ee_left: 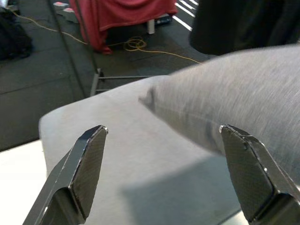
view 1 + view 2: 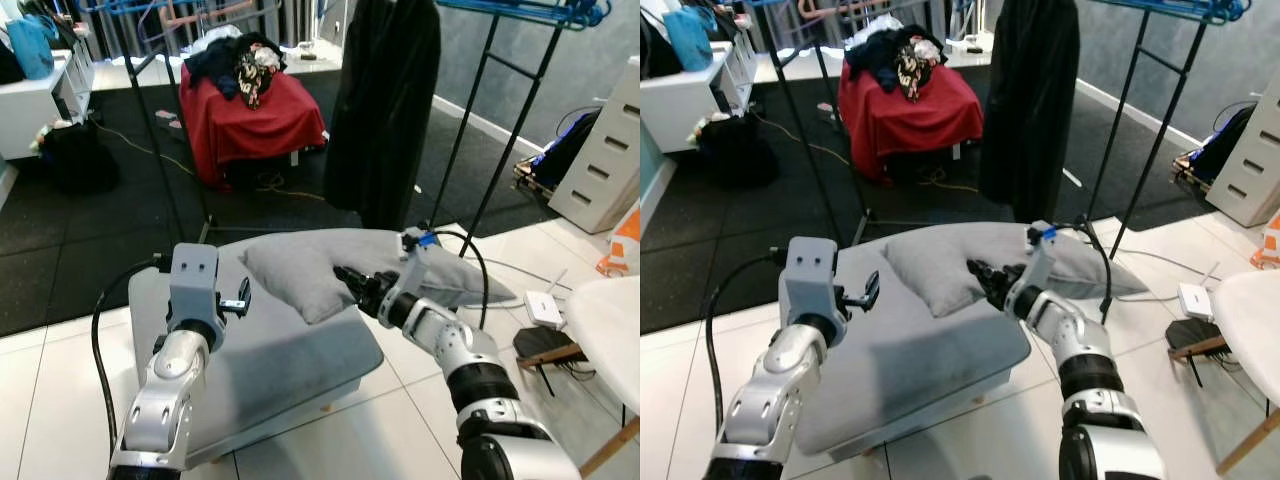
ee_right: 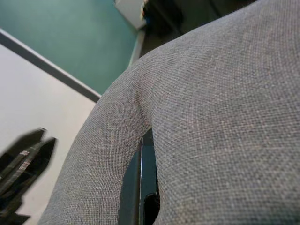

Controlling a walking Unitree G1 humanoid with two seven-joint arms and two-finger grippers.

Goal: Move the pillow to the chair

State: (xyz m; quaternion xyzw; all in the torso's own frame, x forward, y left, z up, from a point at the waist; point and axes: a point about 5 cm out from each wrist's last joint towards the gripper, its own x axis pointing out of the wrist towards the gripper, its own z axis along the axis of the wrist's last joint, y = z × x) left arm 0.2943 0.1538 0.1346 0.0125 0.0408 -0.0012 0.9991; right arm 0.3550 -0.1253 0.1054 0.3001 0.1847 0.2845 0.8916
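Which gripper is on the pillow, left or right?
The right gripper: its fingers pinch the grey pillow's fabric. The left gripper hangs open beside it, apart.

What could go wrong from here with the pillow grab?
The right tool pinches only a fold near one edge of the grey pillow, so the fabric may slip out on lifting. The left tool hangs open beside the pillow, giving no support. The clothes rack and hanging dark coat stand close behind.

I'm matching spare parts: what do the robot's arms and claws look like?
Both arms are silver, jointed segments with black bands. The left claw has a boxy grey wrist and a looping black cable; the right claw carries a blue tag and black cable. The fingers are long, black and textured.
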